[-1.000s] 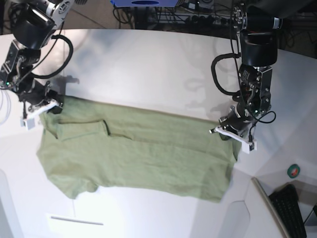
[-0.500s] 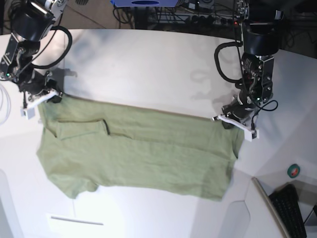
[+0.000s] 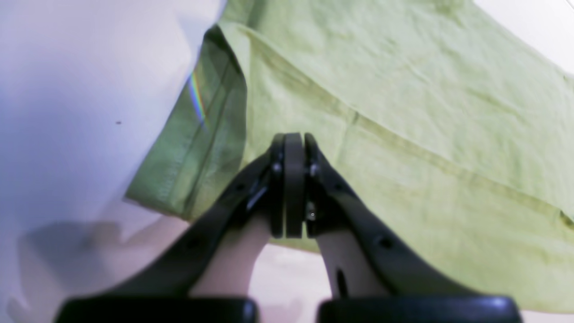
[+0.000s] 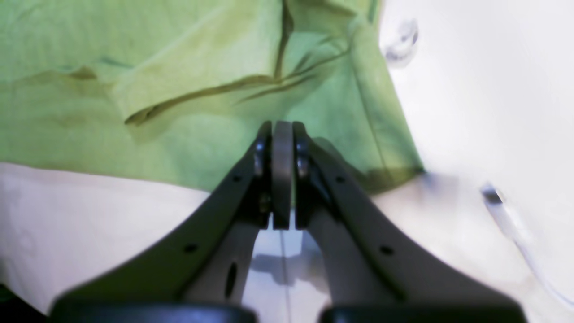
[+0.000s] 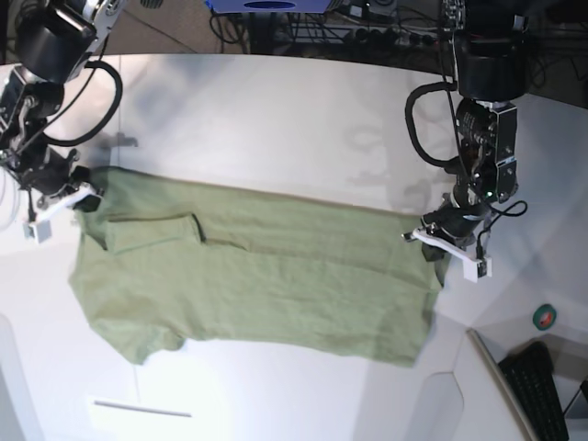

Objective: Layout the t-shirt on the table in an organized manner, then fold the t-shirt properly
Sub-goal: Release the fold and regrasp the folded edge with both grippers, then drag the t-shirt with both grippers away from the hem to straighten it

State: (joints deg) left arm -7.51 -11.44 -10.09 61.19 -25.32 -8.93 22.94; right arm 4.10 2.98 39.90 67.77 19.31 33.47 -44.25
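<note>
Lying flat across the near half of the large smooth white table, the plain olive-green short-sleeved cloth t-shirt runs with its long axis left to right in the base view, tilted a little so the right end sits nearer than the left. Its nearest edge is wavy, with a rounded lobe at the near left and a corner at the near right close to the table's near edge. A folded flap of cloth lies on the shirt's left part, just inside the far edge. No container shows in any view.

At the shirt's far right corner, the left gripper has its jaws pressed together; the left wrist view shows the black fingers closed over the cloth beside a hemmed edge, but whether cloth is pinched between them I cannot tell.

At the far left corner, the right gripper is likewise pressed together; in the right wrist view its tips lie over the shirt's edge, with creased cloth beyond, and a pinch cannot be confirmed.
</note>
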